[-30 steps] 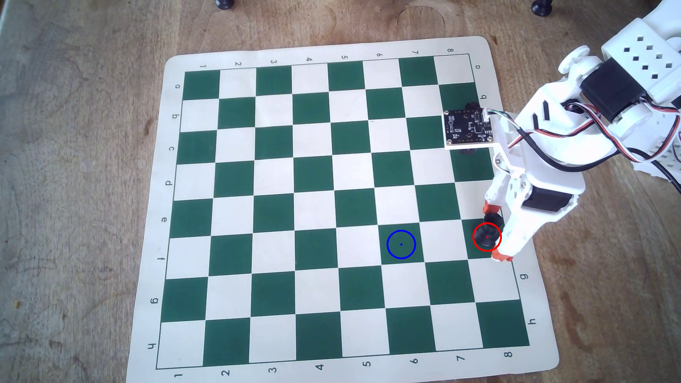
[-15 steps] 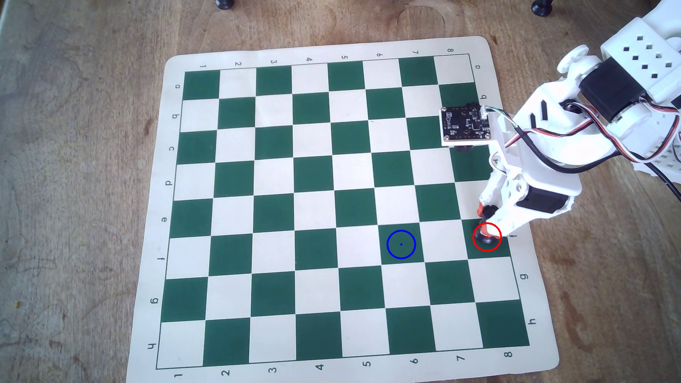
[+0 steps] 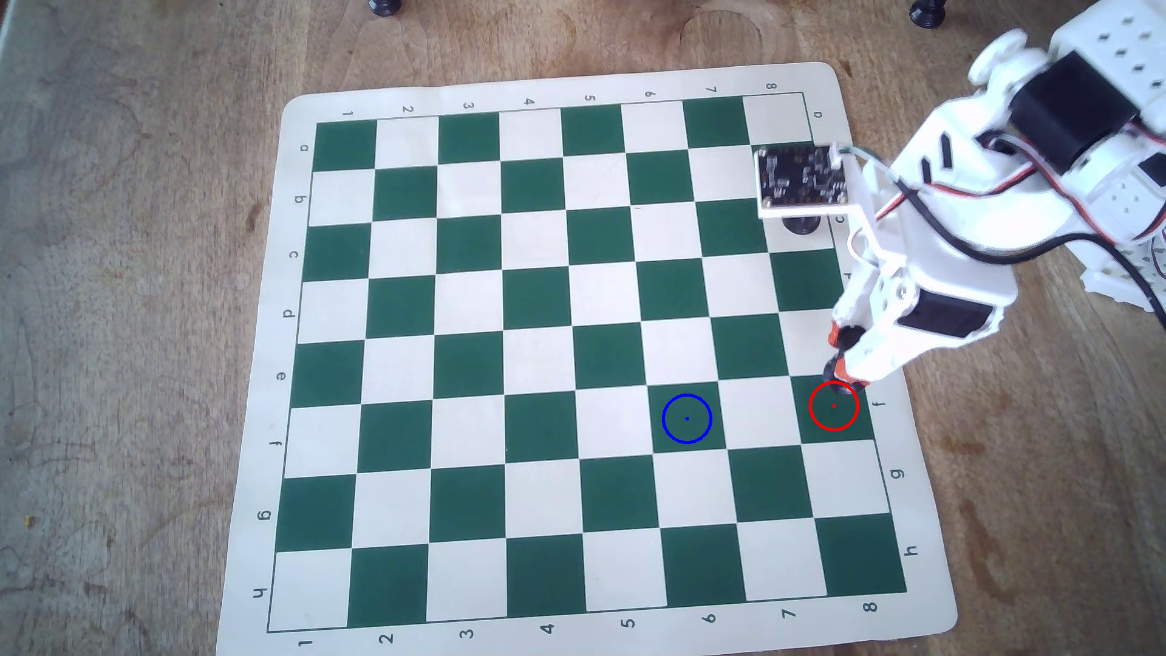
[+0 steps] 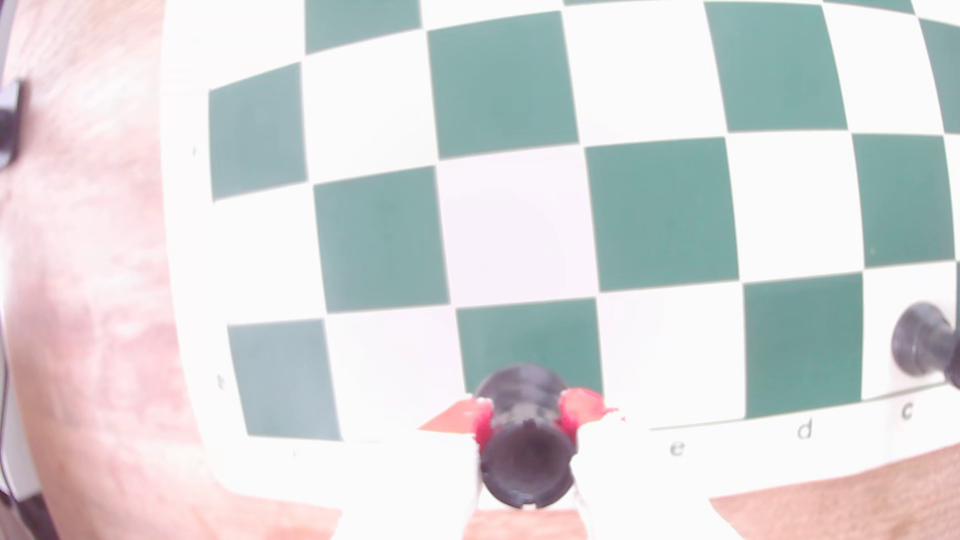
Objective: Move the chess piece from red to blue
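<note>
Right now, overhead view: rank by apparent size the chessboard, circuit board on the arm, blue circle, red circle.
1. Chessboard
2. Circuit board, though it sits nearer the camera, so it looks bigger than it is
3. Blue circle and red circle: alike, no ranking

Wooden table (image 3: 158,315) is seen carrying a green-and-cream chess mat (image 3: 441,82); two dark feet (image 3: 385,6) stand at its far edge.

The overhead view is evenly bright with soft, weak shadows; only the arm (image 3: 946,208) at the right is a little blurred. The wrist view is overexposed and hazy, the chessboard (image 4: 665,213) lines bend at the edges, and the near white parts wash out.
</note>
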Robot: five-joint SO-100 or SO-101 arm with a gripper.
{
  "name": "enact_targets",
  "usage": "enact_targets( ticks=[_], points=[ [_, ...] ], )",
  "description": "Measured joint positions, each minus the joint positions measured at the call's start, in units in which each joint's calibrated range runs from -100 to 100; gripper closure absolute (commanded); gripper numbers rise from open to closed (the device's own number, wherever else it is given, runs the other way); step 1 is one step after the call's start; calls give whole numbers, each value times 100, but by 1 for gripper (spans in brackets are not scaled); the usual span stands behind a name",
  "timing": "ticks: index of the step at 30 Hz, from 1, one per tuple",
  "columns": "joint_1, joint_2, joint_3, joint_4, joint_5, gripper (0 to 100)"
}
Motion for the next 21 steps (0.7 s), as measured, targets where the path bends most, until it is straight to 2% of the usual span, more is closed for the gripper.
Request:
enact_targets(
  ticks=[9, 21],
  points=[
    [0, 101, -1862, 1227, 117, 100],
    [369, 2463, -3064, 183, 171, 100]
  ],
)
